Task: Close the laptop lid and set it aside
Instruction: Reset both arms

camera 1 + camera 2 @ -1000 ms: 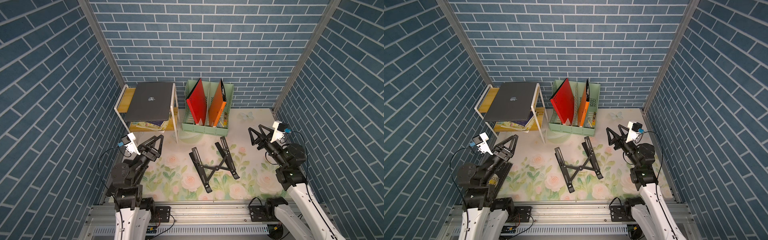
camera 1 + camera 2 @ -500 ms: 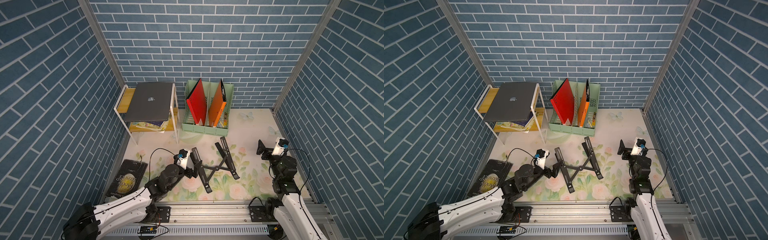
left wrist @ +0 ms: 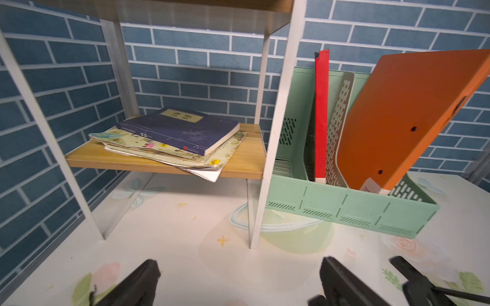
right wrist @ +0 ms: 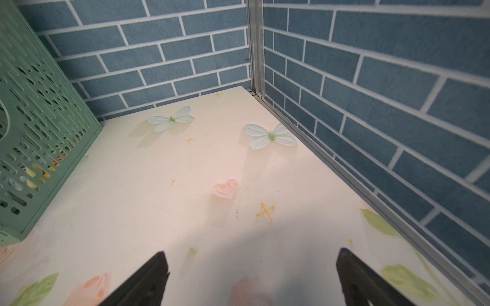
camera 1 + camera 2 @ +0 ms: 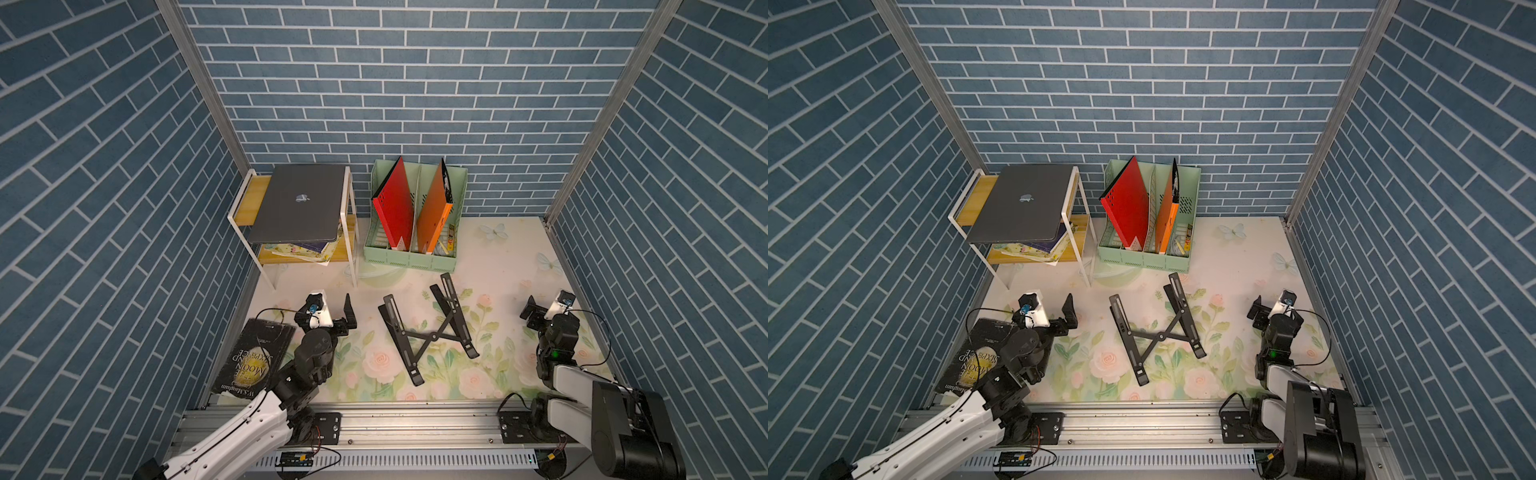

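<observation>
Laptop [image 5: 297, 205] flat on top shelf of rack [image 5: 248, 201], lid [image 5: 1034, 185] shut, logo up. Books [image 3: 180, 129] stacked on rack's lower shelf. Green file organizer [image 5: 409, 259] just beside rack. Black folding stand [image 5: 428, 332] on counter [image 5: 498, 257], forward of rack, well apart. Moon book [image 5: 251, 357] on counter forward of rack, by side wall. Left end effector [image 3: 238, 261] low, near rack front legs, fingers apart, empty. Right end effector [image 4: 252, 253] far from rack, past stand, fingers apart, empty.
</observation>
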Robot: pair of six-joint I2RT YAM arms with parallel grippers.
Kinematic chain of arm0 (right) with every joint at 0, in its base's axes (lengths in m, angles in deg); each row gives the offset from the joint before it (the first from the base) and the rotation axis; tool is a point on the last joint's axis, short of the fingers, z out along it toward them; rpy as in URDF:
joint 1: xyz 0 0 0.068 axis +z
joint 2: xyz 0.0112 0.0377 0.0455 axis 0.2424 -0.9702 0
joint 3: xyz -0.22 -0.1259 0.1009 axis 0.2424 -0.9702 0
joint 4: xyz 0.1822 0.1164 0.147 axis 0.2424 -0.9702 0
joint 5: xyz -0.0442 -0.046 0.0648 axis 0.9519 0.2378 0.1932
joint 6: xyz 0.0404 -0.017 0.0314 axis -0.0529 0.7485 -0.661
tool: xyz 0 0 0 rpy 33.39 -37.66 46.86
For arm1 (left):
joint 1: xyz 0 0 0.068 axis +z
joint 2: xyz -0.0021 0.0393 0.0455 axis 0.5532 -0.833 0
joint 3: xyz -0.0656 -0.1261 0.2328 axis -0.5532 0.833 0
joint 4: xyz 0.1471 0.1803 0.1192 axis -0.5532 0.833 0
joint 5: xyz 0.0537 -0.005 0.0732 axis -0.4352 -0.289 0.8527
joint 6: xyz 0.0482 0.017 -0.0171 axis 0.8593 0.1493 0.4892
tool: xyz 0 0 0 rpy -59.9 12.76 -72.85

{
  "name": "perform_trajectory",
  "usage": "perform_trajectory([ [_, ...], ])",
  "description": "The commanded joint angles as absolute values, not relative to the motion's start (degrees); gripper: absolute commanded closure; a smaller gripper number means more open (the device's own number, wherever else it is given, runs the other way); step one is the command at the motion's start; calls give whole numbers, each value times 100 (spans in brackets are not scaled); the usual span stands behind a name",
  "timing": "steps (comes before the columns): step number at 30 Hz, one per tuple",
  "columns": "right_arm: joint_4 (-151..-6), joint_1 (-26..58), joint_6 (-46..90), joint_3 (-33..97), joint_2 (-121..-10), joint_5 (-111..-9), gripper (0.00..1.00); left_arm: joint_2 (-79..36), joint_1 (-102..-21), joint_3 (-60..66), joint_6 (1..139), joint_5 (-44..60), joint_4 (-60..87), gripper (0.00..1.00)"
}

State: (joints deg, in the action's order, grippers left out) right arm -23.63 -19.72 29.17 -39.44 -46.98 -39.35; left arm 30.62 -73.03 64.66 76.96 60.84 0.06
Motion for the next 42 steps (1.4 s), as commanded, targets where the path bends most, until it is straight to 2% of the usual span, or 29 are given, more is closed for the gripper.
perform_trajectory([
  [1, -624, -1851, 3177, -3630, -5586, -4217, 0, 3136, -7000, 6683, 7680, 6483, 3, 0],
  [3, -1017, -1390, 3726, -3217, -5967, -4133, 0, 3028, -6760, 6730, 7745, 6357, -307, 0],
  [5, 4, -870, 4395, -3415, -6618, -4178, 0, 2784, -6521, 6730, 7921, 6250, -580, 0],
  [9, -301, -1027, 4098, -3284, -6541, -4011, 0, 2122, -5842, 6877, 8574, 5845, -1535, 0],
  [12, -374, -1026, 4094, -3284, -6536, -3951, 0, 1515, -4940, 7271, 8479, 5175, -2786, 0],
  [16, -373, -1016, 4098, -3283, -6538, -3943, 0, -132, -3911, 7654, 8470, 3861, -5215, 0],
  [18, -367, -1016, 4098, -3284, -6531, -3938, 0, -1228, -3595, 7546, 8464, 3232, -6568, 0],
  [20, -376, -1016, 4100, -3277, -6529, -3938, 0, -2463, -3514, 7345, 8551, 2788, -7329, 0],
  [21, -391, -1010, 4099, -3283, -6523, -3924, 0, -2685, -3511, 7178, 8541, 2768, -7314, 0],
  [22, -374, -1005, 4101, -3287, -6525, -3928, 0, -2288, -3510, 6871, 8510, 2805, -6206, 0],
  [24, -354, -1006, 4099, -3295, -6523, -3926, 0, -2506, -3502, 6901, 8486, 2828, -6668, 0],
  [25, -352, -1011, 4100, -3308, -6504, -3928, 0, -2338, -3502, 6752, 8391, 3016, -6072, 0],
  [29, -356, -1003, 4099, -3305, -6514, -3948, 0, -2499, -3550, 6679, 8387, 3300, -6212, 0],
  [35, -254, -1001, 4118, -3355, -6501, -3997, 0, -2477, -3570, 6467, 8631, 2743, -5720, 0],
  [38, 310, -1005, 4184, -3673, -6445, -4128, 0, -2480, -3570, 6458, 8670, 2610, -5709, 0],
  [42, 1860, -1001, 4125, -4421, -6537, -3946, 0, -2488, -3570, 6456, 8672, 2608, -5715, 0],
])
